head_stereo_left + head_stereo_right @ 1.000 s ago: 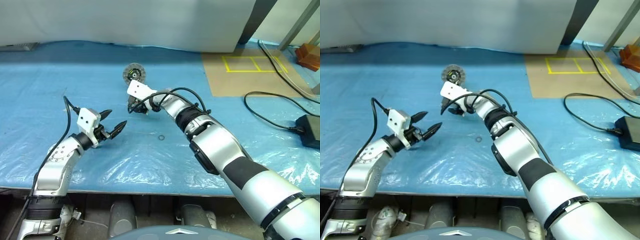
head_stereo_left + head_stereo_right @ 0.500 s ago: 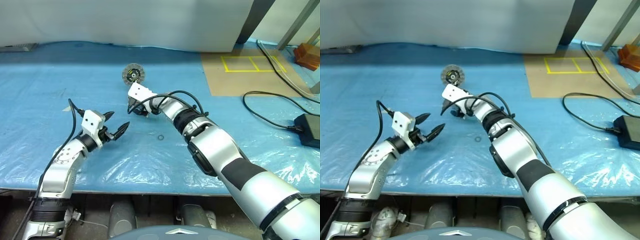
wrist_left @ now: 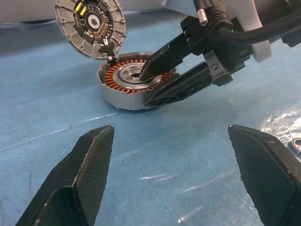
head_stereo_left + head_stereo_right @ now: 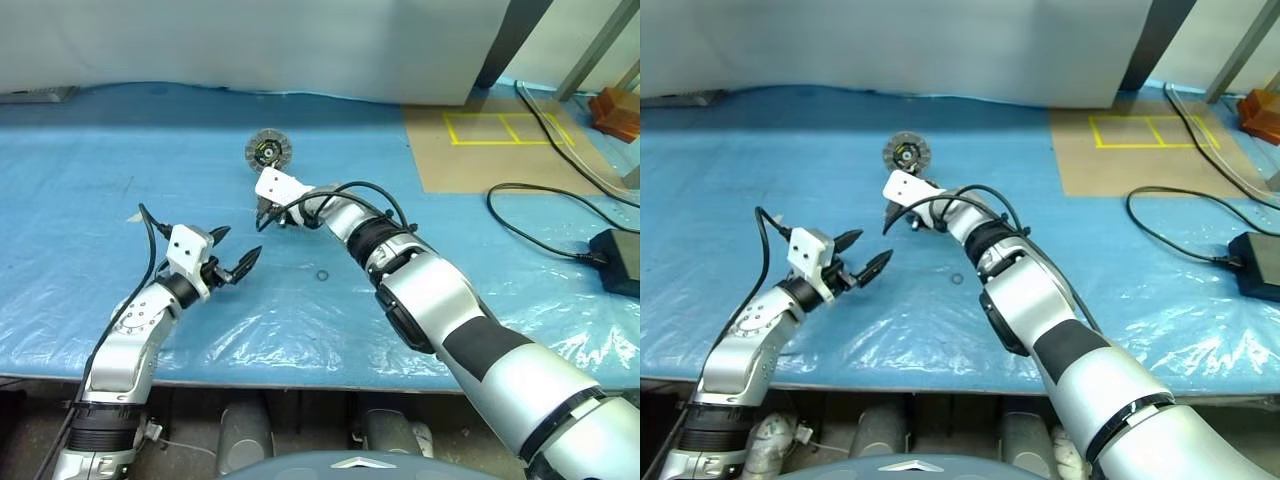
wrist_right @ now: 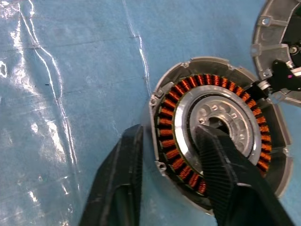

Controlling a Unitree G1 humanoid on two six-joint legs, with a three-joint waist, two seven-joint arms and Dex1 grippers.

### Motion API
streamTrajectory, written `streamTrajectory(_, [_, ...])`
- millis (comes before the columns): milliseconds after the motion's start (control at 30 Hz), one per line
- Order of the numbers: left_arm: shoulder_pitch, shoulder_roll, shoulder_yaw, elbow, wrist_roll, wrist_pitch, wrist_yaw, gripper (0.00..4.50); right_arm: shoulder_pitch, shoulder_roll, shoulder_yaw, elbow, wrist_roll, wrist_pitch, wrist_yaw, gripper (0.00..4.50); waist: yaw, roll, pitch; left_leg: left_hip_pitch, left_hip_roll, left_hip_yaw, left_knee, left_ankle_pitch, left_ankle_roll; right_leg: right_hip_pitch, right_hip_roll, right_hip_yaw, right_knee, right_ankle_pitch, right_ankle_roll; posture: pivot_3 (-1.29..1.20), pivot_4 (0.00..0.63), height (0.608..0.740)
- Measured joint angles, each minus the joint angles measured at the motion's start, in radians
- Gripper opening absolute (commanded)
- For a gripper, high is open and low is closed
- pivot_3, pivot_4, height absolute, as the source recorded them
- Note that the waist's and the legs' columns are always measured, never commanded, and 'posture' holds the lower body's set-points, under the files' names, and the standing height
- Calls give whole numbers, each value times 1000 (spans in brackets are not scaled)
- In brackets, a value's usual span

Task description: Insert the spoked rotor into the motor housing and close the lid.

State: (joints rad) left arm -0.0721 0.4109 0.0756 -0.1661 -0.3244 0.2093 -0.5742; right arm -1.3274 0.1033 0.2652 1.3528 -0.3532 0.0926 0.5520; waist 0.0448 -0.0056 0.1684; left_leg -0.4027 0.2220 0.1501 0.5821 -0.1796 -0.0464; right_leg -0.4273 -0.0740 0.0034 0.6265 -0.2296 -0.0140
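The right fingers (image 5: 176, 188) pinch the rotor (image 5: 214, 134), one in its hub, one outside the housing (image 3: 123, 96) wall. The rotor sits in the housing, near the worktop's (image 4: 120, 200) far edge. The lid (image 3: 90, 24) stands open. The left fingers (image 4: 232, 262) are wide open, holding nothing.

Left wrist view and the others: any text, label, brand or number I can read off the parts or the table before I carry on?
None can be read.
Motor housing: green-yellow bits on its black centre, no legible marking.
Spoked rotor: copper windings and holed silver hub, no print.
White blocks on the wrists: plain faces.
Yellow taped rectangles on the brown board: lines only, no characters.
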Motion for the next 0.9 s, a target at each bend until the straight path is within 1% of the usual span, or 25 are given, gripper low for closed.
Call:
streamTrajectory(33, [0,0,-1,-1,0,0,1,4073,0,4,-7,-2,3,-2,6,1137,0,0,0,1,0,0,0,0,0,0,0,0,0,0,0,0,150,740])
streamTrajectory(67, [-1,-2,-2,-2,2,0,2,4073,1,7,-10,-2,4,0,14,961,-1,1,0,1,0,0,0,0,0,1,0,0,0,0,0,0,150,740])
streamTrajectory(100, [-1,-2,-3,-3,3,0,3,4073,2,9,-13,-1,4,1,19,672,-1,1,0,1,0,0,0,0,0,1,0,0,1,0,0,0,150,740])
streamTrajectory(133, [-1,-2,-4,-3,4,0,5,4073,2,7,-17,-1,4,2,22,273,0,1,0,1,0,0,0,0,0,1,0,0,1,0,0,0,150,740])
streamTrajectory(167, [-1,-3,-4,-3,7,0,8,4073,2,5,-19,-2,5,1,35,35,0,1,0,2,0,0,1,0,0,1,0,0,1,0,0,0,150,740])
streamTrajectory(300, [-5,-3,-4,-3,13,0,8,4073,2,2,-19,2,4,4,68,35,0,1,0,1,0,0,1,0,0,2,0,0,1,0,0,0,150,740])
streamTrajectory(467, [-13,-3,-4,1,14,0,4,4073,2,-14,-29,-8,11,15,152,35,0,1,0,1,1,0,1,0,0,2,0,-1,0,0,0,0,150,740])
streamTrajectory(733, [-44,-1,-3,20,17,0,-12,4073,2,-17,-56,-84,69,131,332,35,-1,1,0,1,1,0,1,0,0,2,0,-1,0,0,-1,0,150,740])
streamTrajectory(867, [-47,8,0,26,14,0,-26,4073,64,-24,-32,-241,95,257,473,35,0,1,0,0,1,0,0,0,0,2,0,-2,0,0,-1,0,150,740])
streamTrajectory(900, [-50,14,0,28,13,0,-30,4073,106,-29,-14,-329,99,313,507,35,1,1,0,0,1,0,0,0,0,2,0,-2,-1,0,-1,0,150,740])
